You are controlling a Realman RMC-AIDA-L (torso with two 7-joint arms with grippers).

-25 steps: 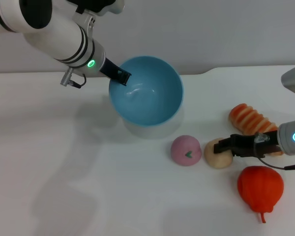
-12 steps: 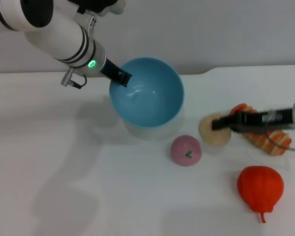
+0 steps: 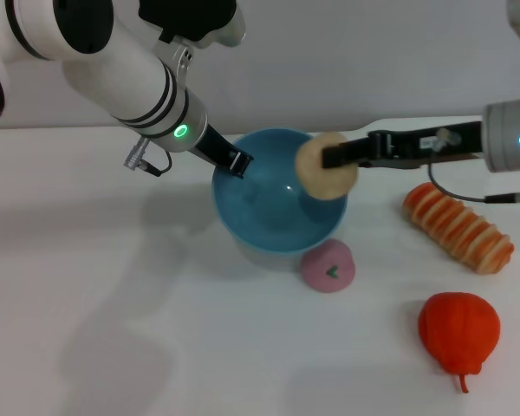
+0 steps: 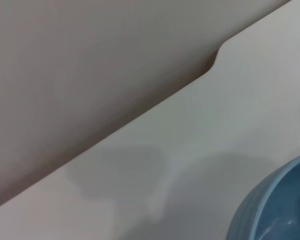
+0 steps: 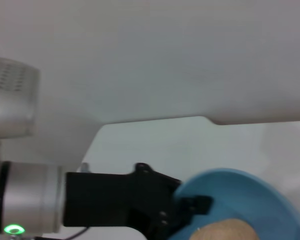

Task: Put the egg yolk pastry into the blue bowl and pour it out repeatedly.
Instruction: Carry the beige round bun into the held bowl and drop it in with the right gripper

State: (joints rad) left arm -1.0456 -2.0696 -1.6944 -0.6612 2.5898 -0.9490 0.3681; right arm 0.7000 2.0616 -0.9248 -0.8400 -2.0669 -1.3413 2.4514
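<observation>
The blue bowl (image 3: 273, 208) sits at the table's middle, and my left gripper (image 3: 234, 160) is shut on its left rim. My right gripper (image 3: 328, 158) reaches in from the right, shut on the egg yolk pastry (image 3: 322, 167), a pale beige ball held in the air over the bowl's right rim. In the right wrist view the pastry (image 5: 224, 230) shows just above the blue bowl (image 5: 250, 192), with the left gripper (image 5: 190, 207) clamped on the rim. The left wrist view catches only an edge of the bowl (image 4: 277, 205).
A pink round bun with a green mark (image 3: 328, 265) lies just in front of the bowl. A long orange-and-cream striped bread (image 3: 457, 227) lies at the right, and an orange pumpkin-like toy (image 3: 458, 328) sits at the front right. The white table (image 3: 95, 329) spreads to the left.
My right gripper has lifted the pastry from the table beside the pink bun and carried it left, up over the bowl. The bowl, held by my left gripper, has shifted slightly right and down.
</observation>
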